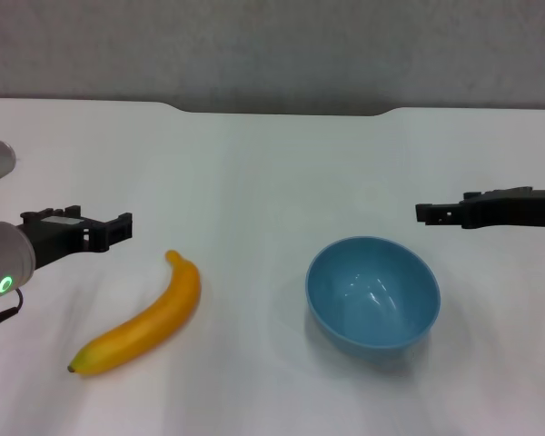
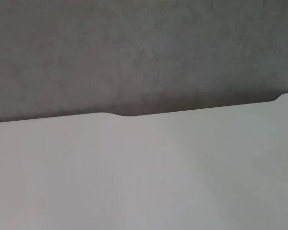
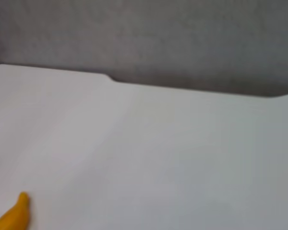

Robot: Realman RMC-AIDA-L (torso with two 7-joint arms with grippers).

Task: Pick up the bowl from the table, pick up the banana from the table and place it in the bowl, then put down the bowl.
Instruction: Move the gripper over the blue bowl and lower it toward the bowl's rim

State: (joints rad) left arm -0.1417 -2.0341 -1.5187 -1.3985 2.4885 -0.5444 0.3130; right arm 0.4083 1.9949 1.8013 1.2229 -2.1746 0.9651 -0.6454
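Observation:
The light-blue bowl (image 1: 372, 292) stands upright and empty on the white table (image 1: 272, 173), right of centre. The yellow-orange banana (image 1: 145, 322) lies flat on the table to the bowl's left, stem end pointing away from me. My left gripper (image 1: 120, 227) hovers just beyond and to the left of the banana's stem, holding nothing. My right gripper (image 1: 425, 213) hovers beyond and to the right of the bowl, holding nothing. The right wrist view shows only the banana's tip (image 3: 15, 215) on the table (image 3: 158, 143). The left wrist view shows only bare table (image 2: 134, 172).
The table's far edge has a shallow notch (image 1: 282, 111) in front of a grey wall (image 1: 272, 45). Nothing else stands on the table.

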